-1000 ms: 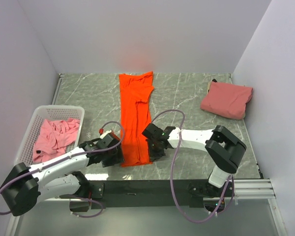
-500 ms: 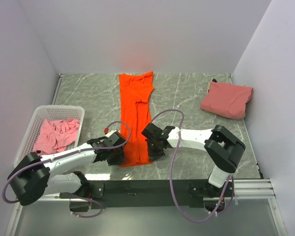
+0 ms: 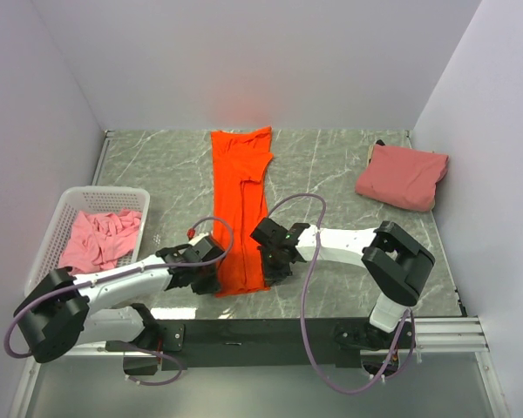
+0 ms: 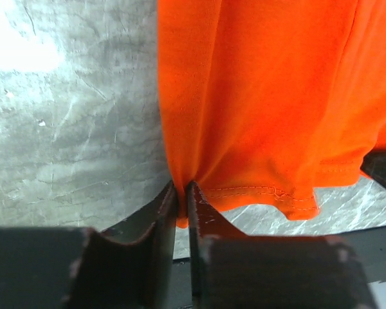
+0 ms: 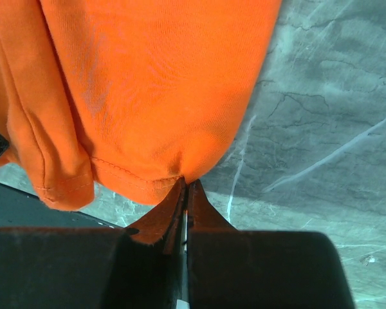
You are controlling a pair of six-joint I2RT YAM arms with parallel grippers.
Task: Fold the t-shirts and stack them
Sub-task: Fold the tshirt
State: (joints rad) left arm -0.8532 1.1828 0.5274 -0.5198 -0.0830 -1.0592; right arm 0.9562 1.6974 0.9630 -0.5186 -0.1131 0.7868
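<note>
The bright orange t-shirt (image 3: 241, 209) lies as a long narrow strip from the table's back to its near edge. My left gripper (image 3: 213, 280) is shut on the near left corner of its hem, cloth (image 4: 244, 116) pinched between the jaws. At the near right hem corner my right gripper (image 3: 268, 266) is pinching the orange cloth (image 5: 148, 96). A folded salmon-pink t-shirt (image 3: 402, 176) rests at the back right. A lighter pink t-shirt (image 3: 98, 242) lies crumpled in the white basket (image 3: 57, 228).
The basket stands at the left edge of the grey marble table (image 3: 331, 174). Walls close in on the left, back and right. The black near rail (image 3: 270, 331) runs just below both grippers.
My left gripper slid right onto the orange shirt's near left corner and closed on it. The right gripper stayed where it was, still pinching the other corner.
</note>
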